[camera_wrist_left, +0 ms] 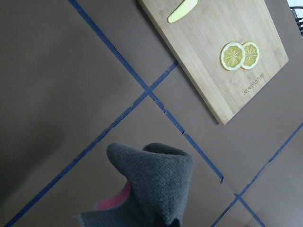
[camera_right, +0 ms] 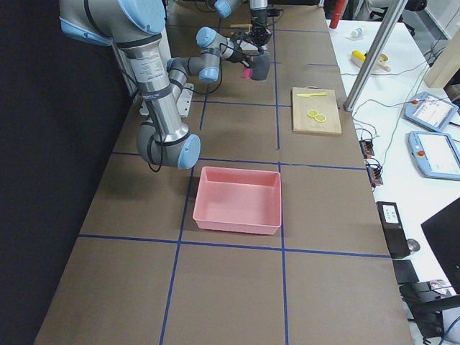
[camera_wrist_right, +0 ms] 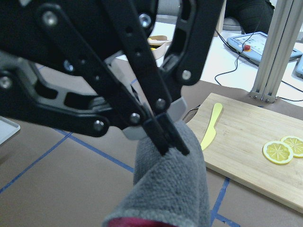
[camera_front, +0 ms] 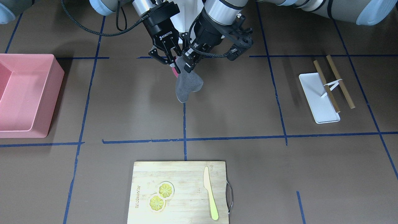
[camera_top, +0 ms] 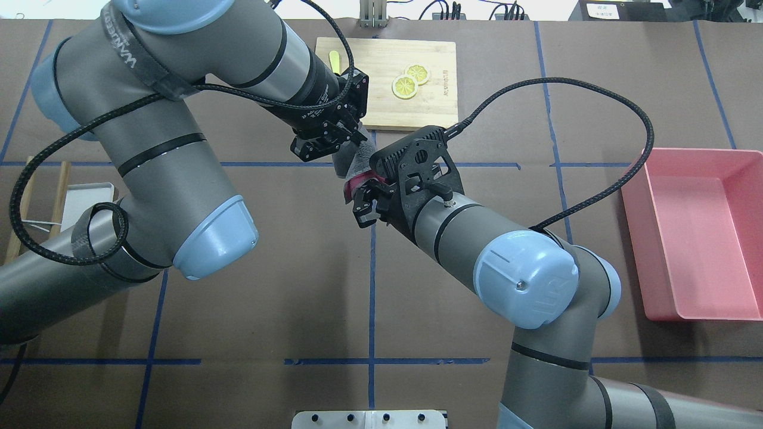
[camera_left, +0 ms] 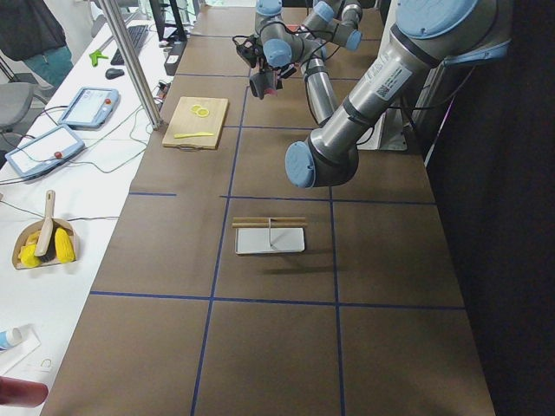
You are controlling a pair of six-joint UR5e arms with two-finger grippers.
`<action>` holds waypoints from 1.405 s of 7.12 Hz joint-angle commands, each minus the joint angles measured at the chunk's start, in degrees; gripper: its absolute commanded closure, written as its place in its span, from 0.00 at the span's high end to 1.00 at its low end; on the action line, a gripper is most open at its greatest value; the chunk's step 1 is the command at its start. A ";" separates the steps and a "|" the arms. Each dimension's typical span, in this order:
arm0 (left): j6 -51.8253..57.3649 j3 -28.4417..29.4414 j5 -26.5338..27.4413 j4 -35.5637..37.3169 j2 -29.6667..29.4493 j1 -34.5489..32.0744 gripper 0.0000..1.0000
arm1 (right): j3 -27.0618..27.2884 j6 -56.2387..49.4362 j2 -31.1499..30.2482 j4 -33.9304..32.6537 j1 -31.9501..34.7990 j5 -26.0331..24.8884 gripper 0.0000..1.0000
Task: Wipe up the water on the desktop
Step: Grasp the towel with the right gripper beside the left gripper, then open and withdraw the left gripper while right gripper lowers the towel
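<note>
If the black two-finger left end effector [camera_front: 188, 63] and the matching right end effector [camera_front: 170, 62] tug at once: the grey terry cloth with a pink underside [camera_front: 187, 85] could, in my judgement, be snatched out of the weaker pinch.
If the one sure pinch slips: the cloth would likely drop in a heap on the robot's side of the light bamboo cutting board [camera_front: 180, 174] and need picking up again.
If the cloth goes down bunched: only a small fold would meet the dark-brown matte surface marked with blue tape lines [camera_front: 236, 102], so water might be smeared rather than soaked up.
If the wet patch is misjudged: no puddle can be made out in any view, so a stroke could miss it.
Left end effector: narrow, with its black fingers [camera_wrist_right: 166, 137] pinched on the cloth's top fold.
Right end effector: just beside the left one, against the cloth's pink edge. Its fingers look partly spread, but I cannot tell whether it grips.
Cloth: hangs limp off the surface, well apart from the cutting board, on the board's robot side.
Surface: the desktop to be wiped. It lies under the hanging cloth and carries the cutting board.
</note>
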 commanded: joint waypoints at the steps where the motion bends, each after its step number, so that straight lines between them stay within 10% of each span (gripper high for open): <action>1: 0.25 0.02 0.00 0.00 0.03 0.00 0.05 | 0.78 0.09 -0.22 0.00 -0.09 0.27 0.00; 4: 0.78 -0.76 -0.09 -0.09 0.39 -0.09 1.00 | 0.78 0.18 -0.22 0.00 -0.27 0.18 0.00; 10: 6.18 -3.38 -2.70 3.40 5.28 -5.94 1.00 | 6.37 0.27 -3.90 -9.76 0.17 -0.08 0.00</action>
